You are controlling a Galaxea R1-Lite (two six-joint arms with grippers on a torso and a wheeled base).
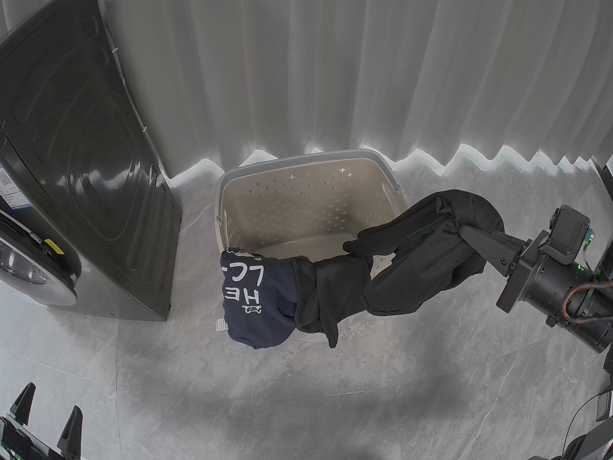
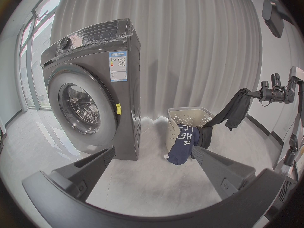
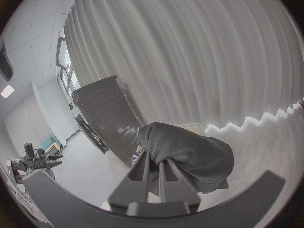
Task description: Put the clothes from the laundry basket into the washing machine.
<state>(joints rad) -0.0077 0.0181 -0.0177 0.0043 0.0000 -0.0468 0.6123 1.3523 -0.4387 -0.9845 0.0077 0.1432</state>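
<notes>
While right tool clamps black garment trailing from laundry basket; left tool spread apart

My right gripper has matte black, wedge-shaped fingers that taper to points, fixed to a squared black plate with small screw heads. Behind it I see a black cylindrical wrist, a boxy camera on top, green lights and an orange cable. The left gripper has matching black pointed fingers.
</notes>
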